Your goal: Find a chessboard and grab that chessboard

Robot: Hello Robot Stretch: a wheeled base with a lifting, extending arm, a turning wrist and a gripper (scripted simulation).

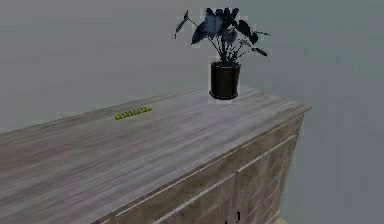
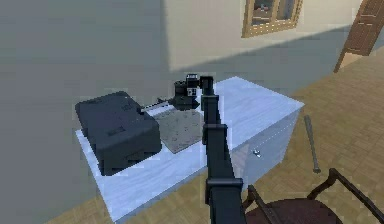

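Arm side view: a pale desk [image 2: 262,108] stands against a grey wall on a wooden floor. On its left half sits a bulky dark box [image 2: 118,130] with a sloped top. Just right of the box, touching or nearly touching it, lies a flat grey square with a fine speckled pattern. Its shape and pattern fit the chessboard [image 2: 183,130], and it lies flat on the desk top, near the middle.

The arm [image 2: 222,165] rises from the bottom edge and reaches across the desk, passing along the chessboard's right edge. At its far end the gripper [image 2: 176,98] sits at the chessboard's far edge, near the back of the desk. With the desk and board right behind it, I cannot tell whether the gripper holds anything, nor whether it touches the board or hangs above it.

A dark chair [image 2: 300,208] shows at the bottom right, close to the arm. A thin grey rod [image 2: 313,146] stands on the floor just right of the desk. Farther back are a wood-framed window [image 2: 272,15] and, at the right edge, a brown door [image 2: 367,35].

Forward view: a long wooden sideboard [image 1: 150,160] with cabinet doors stands against a grey wall. A dark-leaved plant [image 1: 222,30] in a black pot [image 1: 226,80] stands upright near its far right end. A small flat yellow-green item [image 1: 132,113] lies near the back edge, well apart from the pot; too small to identify.
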